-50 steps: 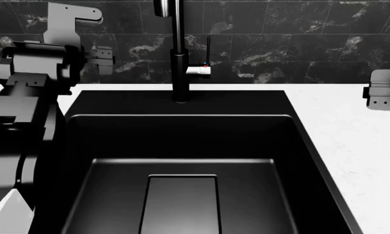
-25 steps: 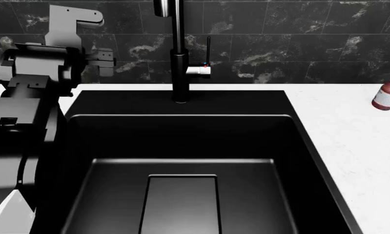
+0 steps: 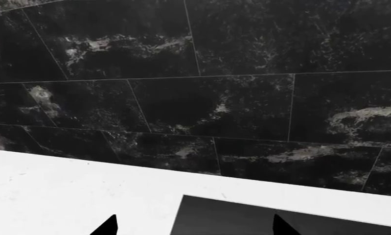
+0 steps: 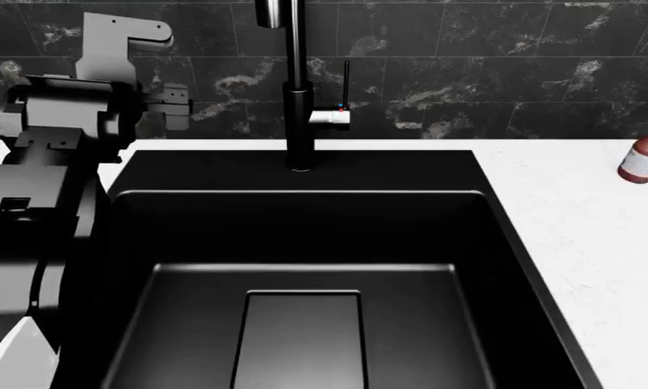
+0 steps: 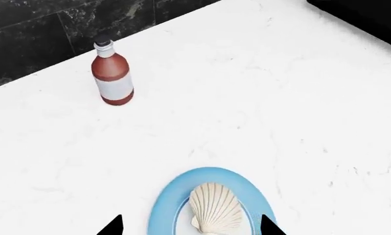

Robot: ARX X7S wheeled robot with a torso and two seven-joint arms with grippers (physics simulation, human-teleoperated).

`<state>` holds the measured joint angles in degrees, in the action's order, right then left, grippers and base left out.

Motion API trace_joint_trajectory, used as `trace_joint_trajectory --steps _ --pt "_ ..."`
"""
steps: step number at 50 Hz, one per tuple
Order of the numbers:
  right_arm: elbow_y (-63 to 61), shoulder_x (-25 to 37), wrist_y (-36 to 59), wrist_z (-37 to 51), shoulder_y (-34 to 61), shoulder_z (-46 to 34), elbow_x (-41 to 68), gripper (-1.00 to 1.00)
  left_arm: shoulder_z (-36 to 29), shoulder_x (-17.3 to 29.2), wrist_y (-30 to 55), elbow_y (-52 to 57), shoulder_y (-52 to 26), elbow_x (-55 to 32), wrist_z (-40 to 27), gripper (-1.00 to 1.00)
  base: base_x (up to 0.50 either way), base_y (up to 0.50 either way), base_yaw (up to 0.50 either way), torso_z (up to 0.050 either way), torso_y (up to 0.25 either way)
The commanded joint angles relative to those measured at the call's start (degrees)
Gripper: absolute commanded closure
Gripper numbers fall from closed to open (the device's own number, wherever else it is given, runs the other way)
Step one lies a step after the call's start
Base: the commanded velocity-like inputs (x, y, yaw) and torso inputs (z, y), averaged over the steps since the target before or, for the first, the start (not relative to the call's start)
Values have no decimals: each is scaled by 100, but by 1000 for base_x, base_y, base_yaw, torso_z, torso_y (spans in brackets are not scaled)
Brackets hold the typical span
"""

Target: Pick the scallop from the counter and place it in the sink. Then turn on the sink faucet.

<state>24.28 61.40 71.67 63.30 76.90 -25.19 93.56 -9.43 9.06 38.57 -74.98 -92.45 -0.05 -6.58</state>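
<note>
The light is soft and even — no strong beam from any side. The white bench (image 5: 261,98) looks very bright, almost washed out, so its speckles are faint. The sink (image 4: 302,243) is very dark, and only thin pale lines show its edges and the drain panel. The wall tiles (image 3: 202,73) are dark with cloudy grey patches and look a bit grainy up close. Shadows are weak: a faint one sits under the bottle (image 5: 113,73) and the plate (image 5: 166,200). The scallop (image 5: 215,208) is sharp — its ribs are clear. Nothing is blurry, and straight lines stay straight at the edges. A small shine sits on the faucet lever (image 4: 330,117).
</note>
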Motion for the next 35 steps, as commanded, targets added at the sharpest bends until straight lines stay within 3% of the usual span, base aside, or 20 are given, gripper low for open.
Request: trace_joint_trajectory --steps 1,12,35 --pt "599 -243 -224 -496 127 -274 -595 -100 6 -11 -2 0 27 -3 6 -100 0 0 0 0 0" --pt "1488 -612 -604 -1123 299 -661 -1298 -100 18 24 -10 0 64 -2 17 -100 0 0 0 0 0" --pt "2045 -544 -934 -1311 81 -708 -1511 -100 16 14 0 0 94 1 6 -100 0 0 0 0 0"
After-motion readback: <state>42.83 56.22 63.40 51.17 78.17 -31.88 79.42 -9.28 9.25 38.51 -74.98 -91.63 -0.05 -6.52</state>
